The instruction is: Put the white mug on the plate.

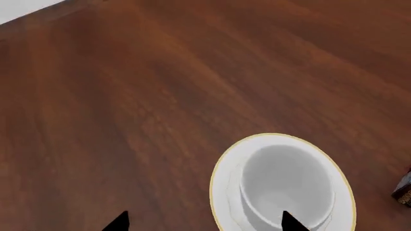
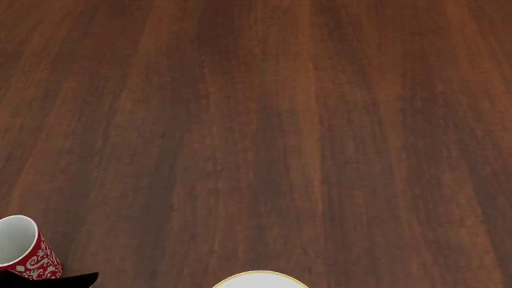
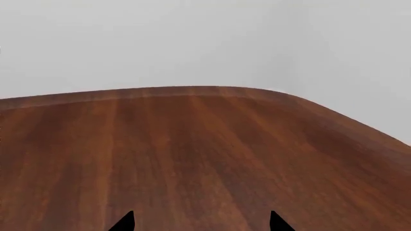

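In the left wrist view the white mug (image 1: 286,185) stands upside down on the plate (image 1: 222,192), a round white dish with a thin gold rim. I look down on the mug's base; its handle is hidden. My left gripper (image 1: 205,224) is open above them. One fingertip (image 1: 292,222) shows in front of the mug's rim, the other over bare table, and nothing is held. In the head view only the far edge of the plate (image 2: 260,281) shows; the mug is out of view there. My right gripper (image 3: 201,223) is open and empty over bare table.
A red mug with a white floral pattern (image 2: 24,252) stands at the near left of the brown wooden table (image 2: 264,120), with a black arm part (image 2: 56,281) just below it. A small dark object (image 1: 403,190) shows at the left wrist view's edge. The table's far rounded edge (image 3: 192,89) shows.
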